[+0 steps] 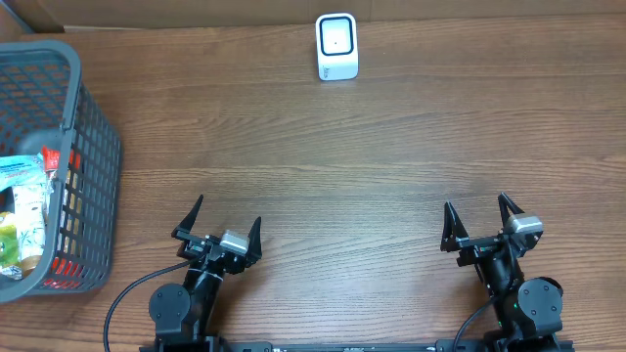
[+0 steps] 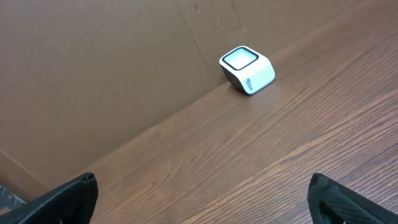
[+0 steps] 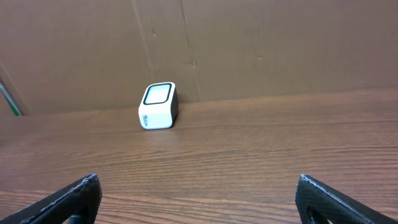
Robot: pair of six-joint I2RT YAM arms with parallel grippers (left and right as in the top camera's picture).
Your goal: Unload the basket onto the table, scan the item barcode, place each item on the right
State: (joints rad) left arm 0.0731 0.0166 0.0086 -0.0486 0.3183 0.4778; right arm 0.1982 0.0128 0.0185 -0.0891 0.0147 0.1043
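Observation:
A white barcode scanner (image 1: 336, 46) with a dark-rimmed window stands at the far edge of the wooden table; it also shows in the left wrist view as the scanner (image 2: 247, 69) and in the right wrist view as the scanner (image 3: 158, 106). Packaged items (image 1: 22, 210) lie inside a grey mesh basket (image 1: 90, 147) at the far left. My left gripper (image 1: 223, 224) rests open near the front edge, nothing between its fingers. My right gripper (image 1: 481, 217) is open too and holds nothing. Both are far from the scanner.
A brown cardboard wall (image 3: 249, 43) runs along the table's far side behind the scanner. The basket's rim (image 1: 39, 51) stands well above the table at the left.

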